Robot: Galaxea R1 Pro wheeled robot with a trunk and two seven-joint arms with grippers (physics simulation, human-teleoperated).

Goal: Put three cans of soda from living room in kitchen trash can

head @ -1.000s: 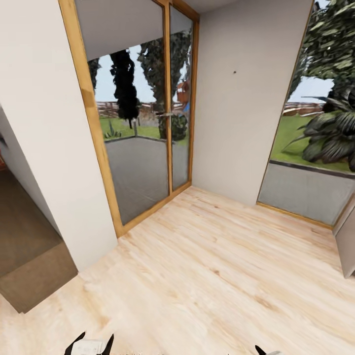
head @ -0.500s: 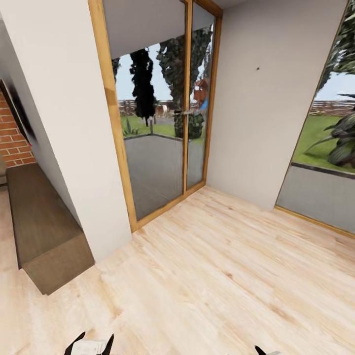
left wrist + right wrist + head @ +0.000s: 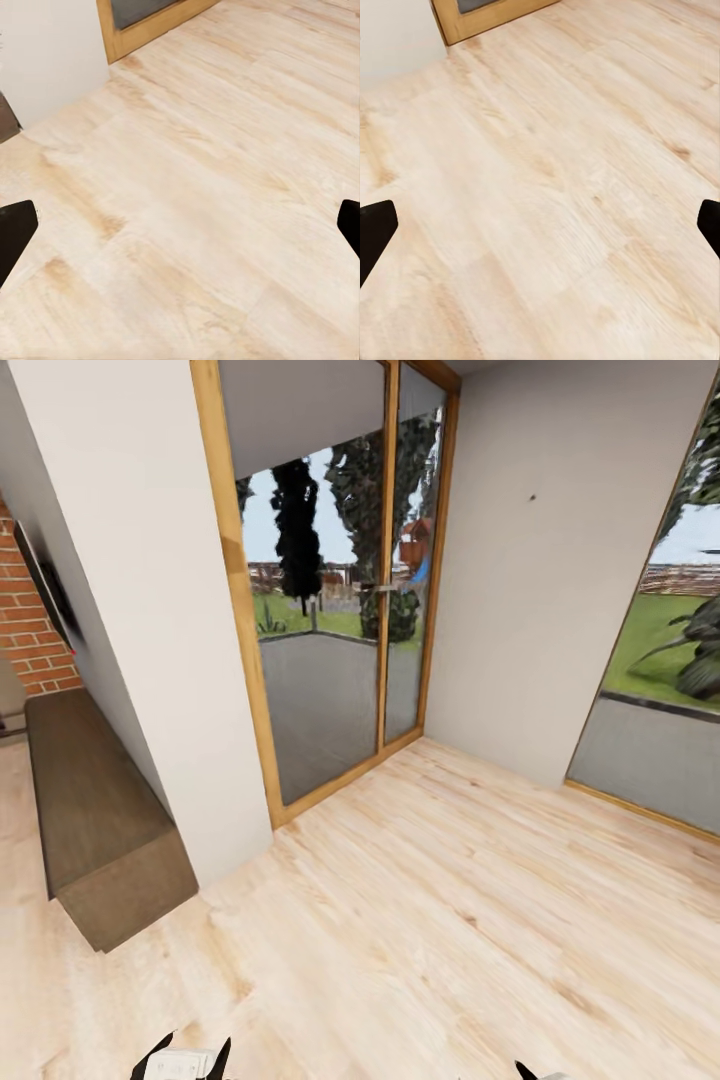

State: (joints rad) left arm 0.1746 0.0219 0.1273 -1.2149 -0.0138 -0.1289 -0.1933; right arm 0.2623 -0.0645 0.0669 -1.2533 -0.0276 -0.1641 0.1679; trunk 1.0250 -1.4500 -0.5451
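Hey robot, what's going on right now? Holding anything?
Left gripper open, nothing in it. Right gripper open, nothing in it. Facing glass doors, bare wood floor ahead. Low brown bench off left.

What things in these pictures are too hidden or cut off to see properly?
- Left gripper, head view: cut off by the bottom edge, only finger tips and a pale part show.
- Right gripper, head view: one dark tip shows at the bottom edge.
- Brown bench, left wrist view: cut off by the left edge.
- Brick wall, head view: cut off by the left edge.
- Garden plant, head view: cut off by the right edge.
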